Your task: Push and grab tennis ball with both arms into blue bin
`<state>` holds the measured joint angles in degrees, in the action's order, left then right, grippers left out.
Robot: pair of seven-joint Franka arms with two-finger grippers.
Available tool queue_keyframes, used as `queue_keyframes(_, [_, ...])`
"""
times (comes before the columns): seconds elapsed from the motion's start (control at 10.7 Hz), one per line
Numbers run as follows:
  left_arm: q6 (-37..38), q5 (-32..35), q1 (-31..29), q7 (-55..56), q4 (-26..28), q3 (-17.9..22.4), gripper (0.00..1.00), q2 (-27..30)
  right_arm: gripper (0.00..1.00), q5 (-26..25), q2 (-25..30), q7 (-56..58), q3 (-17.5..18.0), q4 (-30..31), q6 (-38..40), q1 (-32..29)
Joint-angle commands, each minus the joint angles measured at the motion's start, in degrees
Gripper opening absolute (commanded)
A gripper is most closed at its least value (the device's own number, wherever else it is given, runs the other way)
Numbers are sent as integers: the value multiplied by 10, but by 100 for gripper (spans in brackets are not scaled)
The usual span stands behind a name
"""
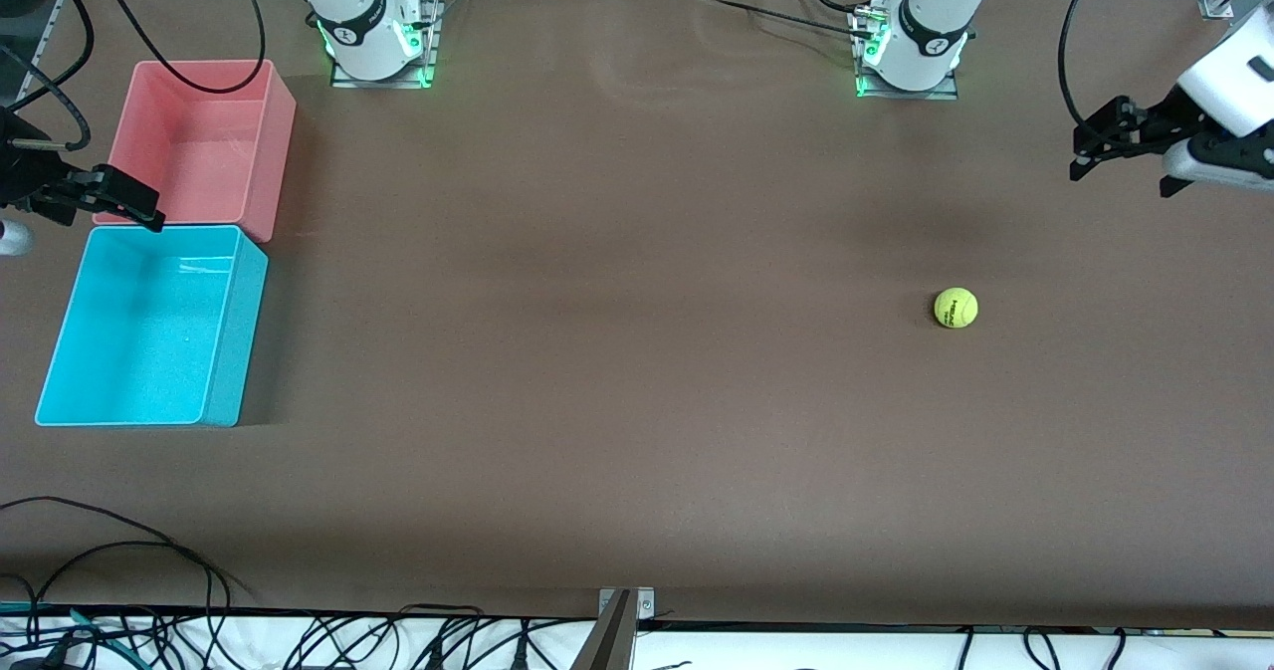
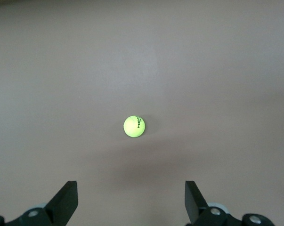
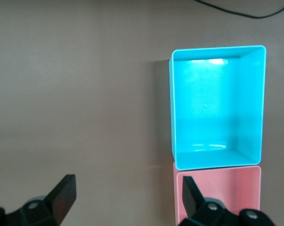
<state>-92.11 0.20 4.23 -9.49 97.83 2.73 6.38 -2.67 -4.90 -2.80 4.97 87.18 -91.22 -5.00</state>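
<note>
Left wrist view: HEAD-lettered tennis ball (image 2: 134, 126) on table; left claw (image 2: 131, 200), right claw (image 3: 129, 196) both spread.

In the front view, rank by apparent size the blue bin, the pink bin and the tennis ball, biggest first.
1. Bright cyan-blue rectangular plastic bin.
2. Pink rectangular plastic bin: looks slightly smaller, but it lies farther from the camera and is partly hidden, so the two may match.
3. Fuzzy yellow-green tennis ball: clearly smallest.

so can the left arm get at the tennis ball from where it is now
Probably yes: the left claw hangs open toward its own end of the table, and the tennis ball lies alone on bare brown table, nothing between them.
</note>
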Motion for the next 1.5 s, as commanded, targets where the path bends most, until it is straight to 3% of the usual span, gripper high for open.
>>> queue_keyframes(0.0, [27, 7, -10, -3, -45, -9, 100, -12, 100, 9, -1, -7, 0, -10, 11, 2])
queue_keyframes(0.19, [34, 7, -21, -3, -50, -21, 100, -23, 100, 9, -1, -7, 0, -10, 11, 1])
queue_keyframes(0.38, [37, 6, -46, 16, -60, -60, 100, -27, 100, 9, -1, -6, 0, -10, 11, 2])
queue_keyframes(0.66, [38, 14, 1, 96, -61, -41, 100, -27, 100, 8, -2, -6, 0, -10, 10, 1])
queue_keyframes(1.41, [38, 5, -3, 95, -72, -35, 100, -38, 100, 12, -3, -6, 0, -10, 10, 0])
